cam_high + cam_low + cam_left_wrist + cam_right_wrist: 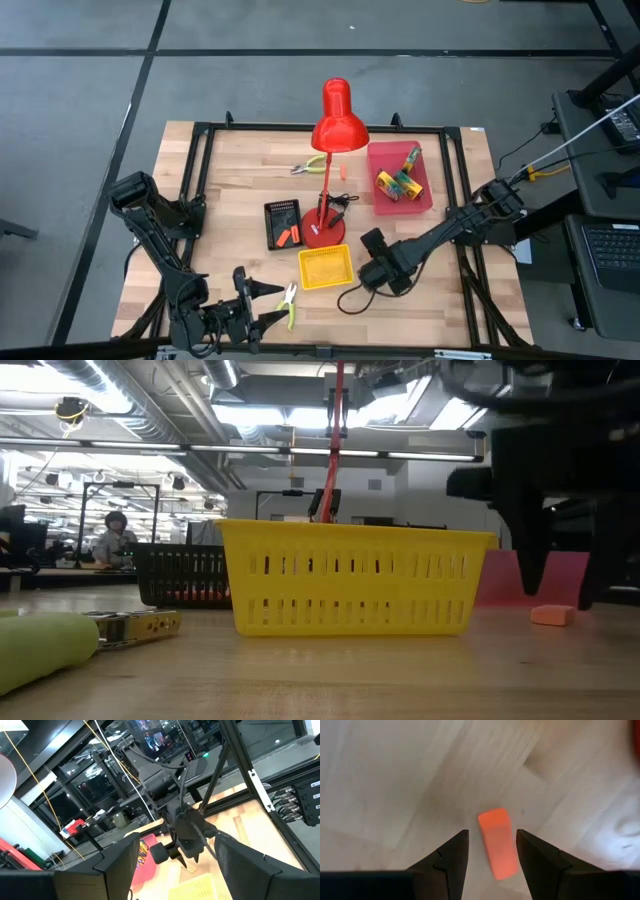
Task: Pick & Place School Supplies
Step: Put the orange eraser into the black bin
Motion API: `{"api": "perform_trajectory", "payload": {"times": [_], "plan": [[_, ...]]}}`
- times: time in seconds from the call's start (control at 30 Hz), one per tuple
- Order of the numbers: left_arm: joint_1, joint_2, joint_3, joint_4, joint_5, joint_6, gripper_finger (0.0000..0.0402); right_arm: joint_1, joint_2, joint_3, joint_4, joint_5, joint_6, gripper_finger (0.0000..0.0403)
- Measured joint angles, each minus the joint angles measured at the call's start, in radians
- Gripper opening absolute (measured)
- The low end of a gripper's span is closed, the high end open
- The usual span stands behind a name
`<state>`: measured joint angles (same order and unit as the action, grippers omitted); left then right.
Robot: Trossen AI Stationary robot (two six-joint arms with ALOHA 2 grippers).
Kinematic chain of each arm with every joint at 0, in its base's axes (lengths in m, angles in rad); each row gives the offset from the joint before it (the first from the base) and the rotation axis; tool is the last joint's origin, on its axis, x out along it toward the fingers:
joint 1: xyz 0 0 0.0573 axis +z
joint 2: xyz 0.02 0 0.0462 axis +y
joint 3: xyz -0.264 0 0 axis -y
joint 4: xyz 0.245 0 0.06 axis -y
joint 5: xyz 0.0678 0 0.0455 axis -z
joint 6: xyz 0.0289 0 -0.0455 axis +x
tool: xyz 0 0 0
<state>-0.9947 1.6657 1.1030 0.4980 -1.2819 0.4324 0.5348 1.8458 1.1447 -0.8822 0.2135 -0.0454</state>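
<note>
A small orange piece point(497, 842) lies flat on the wooden table, right of the yellow tray point(325, 268). My right gripper point(492, 834) points down over it, open, with one finger on either side of the piece and clear of it; the low view shows the same piece point(553, 615) between the fingers. My left gripper point(272, 303) waits level and open at the near edge, beside a pair of pliers point(290, 303) with yellow-green handles. Crayon boxes point(398, 183) lie in the pink tray point(425, 205). More orange pieces point(288, 237) sit in the black tray point(272, 212).
A tall red desk lamp point(335, 125) stands on its base point(323, 233) mid-table, just behind the yellow tray. A second pair of pliers point(308, 166) lies near the far edge. A black frame point(200, 140) borders the table. A dark cable point(350, 298) loops near my right gripper.
</note>
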Motion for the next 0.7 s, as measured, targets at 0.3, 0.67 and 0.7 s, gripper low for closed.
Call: {"api": "perform_trajectory", "payload": {"times": [0.3, 0.67, 0.7], "plan": [[-0.008, 0.0, 0.0, 0.0, -0.008, 0.0, 0.0255, -0.068, -0.006, -0.072, 0.052, -0.045, -0.038, 0.0168], [-0.008, 0.0, 0.0, 0.0, -0.011, 0.0, 0.0255, -0.088, -0.003, -0.075, 0.061, -0.041, -0.044, 0.01], [-0.008, 0.0, 0.0, 0.0, -0.011, 0.0, 0.0255, -0.088, -0.003, -0.076, 0.062, -0.035, -0.045, 0.0081]]}}
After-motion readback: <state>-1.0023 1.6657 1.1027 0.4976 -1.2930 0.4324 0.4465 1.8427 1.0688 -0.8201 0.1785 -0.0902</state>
